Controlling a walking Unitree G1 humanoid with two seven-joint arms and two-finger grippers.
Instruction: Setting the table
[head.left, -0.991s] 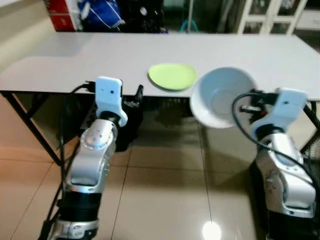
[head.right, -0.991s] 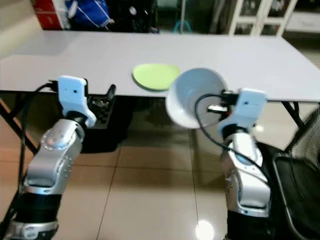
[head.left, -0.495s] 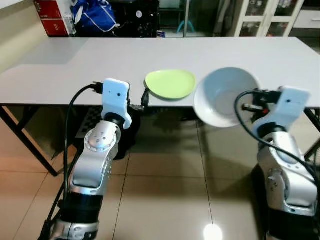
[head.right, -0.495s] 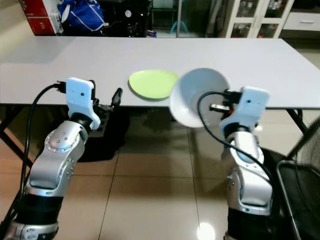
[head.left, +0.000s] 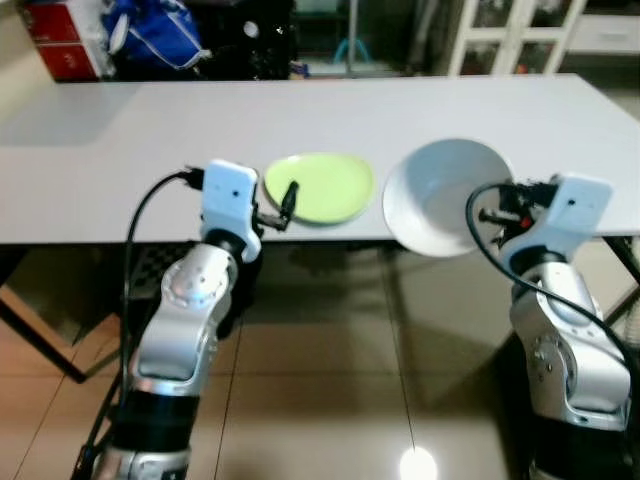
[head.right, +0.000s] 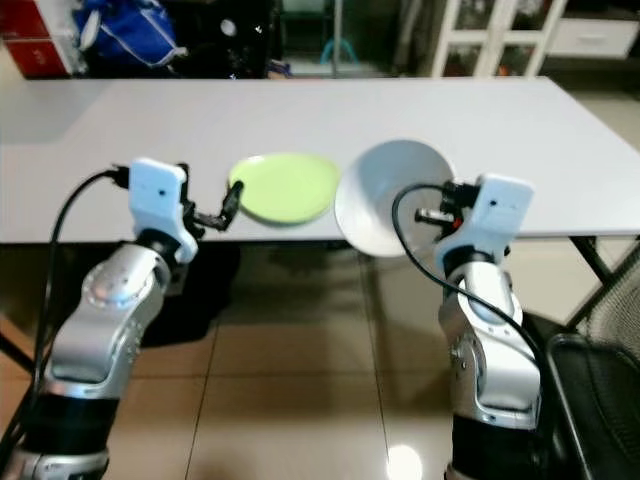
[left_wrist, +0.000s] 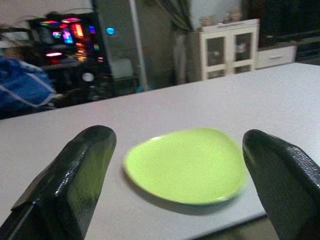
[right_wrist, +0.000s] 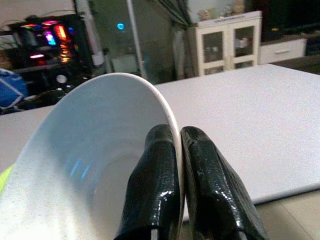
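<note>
The right gripper (right_wrist: 177, 165) pinches the rigid, probably slippery white ceramic bowl (head.left: 440, 195) by its rim; left gripper (left_wrist: 175, 185) gapes before the lime-green plate (left_wrist: 186, 164).

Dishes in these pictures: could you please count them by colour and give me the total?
Green: 1, the plate on the table.
White: 1, the bowl, held tilted in the right gripper.
Total: 2 dishes.

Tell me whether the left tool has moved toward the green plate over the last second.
Yes. The left tool has advanced over the table edge and neared the green plate, open.
</note>
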